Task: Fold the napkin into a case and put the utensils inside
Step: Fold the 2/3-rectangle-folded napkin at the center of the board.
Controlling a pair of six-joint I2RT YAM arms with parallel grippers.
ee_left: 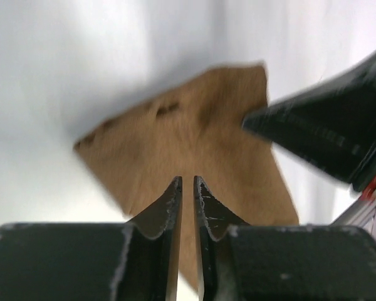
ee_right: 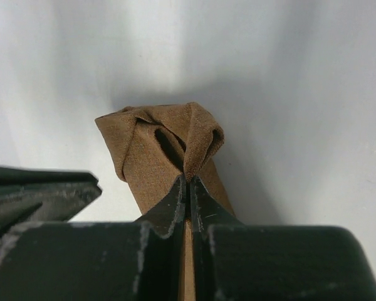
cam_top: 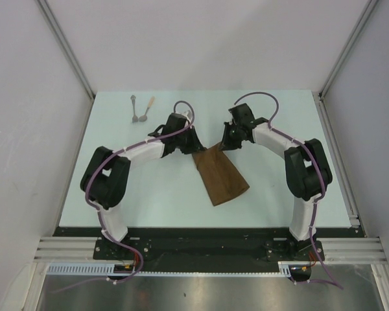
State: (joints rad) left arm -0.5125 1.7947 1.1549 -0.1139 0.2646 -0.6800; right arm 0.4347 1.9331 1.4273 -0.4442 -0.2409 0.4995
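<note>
The napkin (cam_top: 222,175) lies on the white table (cam_top: 279,188), right of centre and between the two arms. From above it shows as a brown folded shape, narrow at its far end and wider at its near end. The near end lies flat on the table.

The right gripper (cam_top: 225,144) sits at the far right corner of the napkin. In the right wrist view its jaws are clenched on a raised fold of the cloth (ee_right: 156,150), which bunches and curls over just ahead of the fingertips (ee_right: 178,188). The cloth runs back between the fingers, so the right gripper (ee_right: 188,179) is grasping the napkin.

The left gripper (cam_top: 193,146) sits at the far left corner of the napkin, close beside the right gripper. In the left wrist view its jaws stand almost together, with only a thin slit between them. The napkin (ee_left: 175,144) lies beyond and below the left gripper (ee_left: 188,180). No cloth is pinched in that slit, and the view is blurred.

The two utensils lie side by side at the far left of the table, well apart from the napkin. The grey-handled utensil (cam_top: 135,109) is on the left and the tan-handled utensil (cam_top: 147,110) is on the right
</note>
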